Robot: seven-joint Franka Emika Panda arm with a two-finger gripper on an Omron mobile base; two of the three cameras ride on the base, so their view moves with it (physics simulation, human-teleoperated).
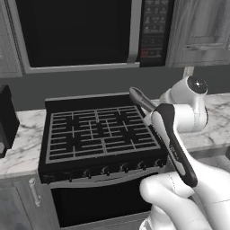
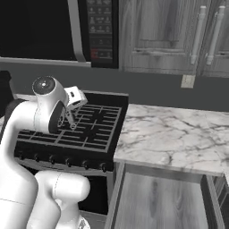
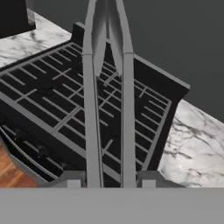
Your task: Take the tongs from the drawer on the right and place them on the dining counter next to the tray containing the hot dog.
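1. Left base view — the white arm rises from the lower right, with its wrist raised above the right part of the black stove (image 1: pixel 101 134). The tongs (image 1: pixel 142 99) stick out from behind the wrist, pointing up and to the left, their curved looped end over the stove's back right corner. The gripper itself is hidden behind the wrist here. A microwave (image 1: pixel 85 33) hangs above the stove, and marble worktop (image 1: pixel 22 143) flanks the stove on both sides.

2. Right base view — the arm rises from the lower left, and the gripper (image 2: pixel 70 117) hangs over the stove grates, pointing down and slightly right. A thin dark piece of the tongs shows between the fingers, though it is too small to make out more. To the right of the stove lies the marble worktop, and below its front edge the drawer (image 2: pixel 161 201) stands pulled out, with its grey wood-grain floor showing. Grey wall cabinets (image 2: pixel 174 36) hang above the worktop.

3. Hand view — the two finger tips press in on the tongs from either side — the claw is narrowed and gripping them. The two long arms run up the picture and meet near the top, held in the air above the stove grates, with marble worktop at the right and upper left.
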